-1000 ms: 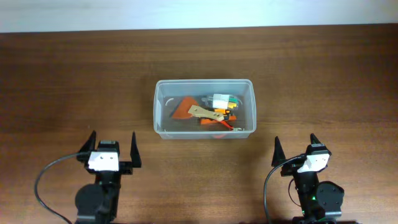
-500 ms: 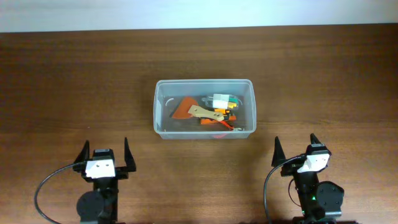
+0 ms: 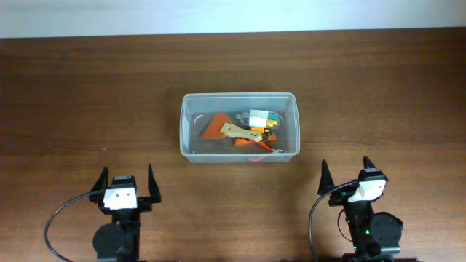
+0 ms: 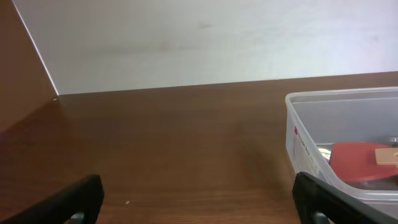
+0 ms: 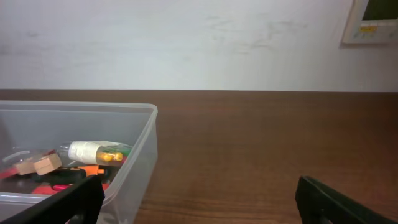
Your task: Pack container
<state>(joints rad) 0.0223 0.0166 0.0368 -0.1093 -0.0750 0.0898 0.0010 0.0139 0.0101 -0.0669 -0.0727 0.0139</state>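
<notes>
Large rectangular clear plastic container (image 3: 193,116) with rounded corners and a thick rim, upright and open at the top, near the middle of the dark brown wooden worktop (image 3: 87,94). Holds a loose heap of small things, mostly in its right half: a flat orange triangular piece (image 3: 213,128), a tan wooden strip (image 3: 240,132) lying across it, a white cylinder with a yellow-green end (image 3: 258,116) toward the far wall, and red-orange bits (image 3: 261,148) against the near wall. Left tool (image 3: 127,172) well above the near left of the worktop, well apart from the container, black fingers spread wide and released, gripping nothing. Right tool (image 3: 345,163) at the near right, nearer the container's near right corner yet not touching it — likewise spread to its widest, nothing between the fingers. Behind the worktop, a plain white wall (image 5: 186,43) with a small pale panel (image 5: 373,22) at the upper right of the right wrist view.
</notes>
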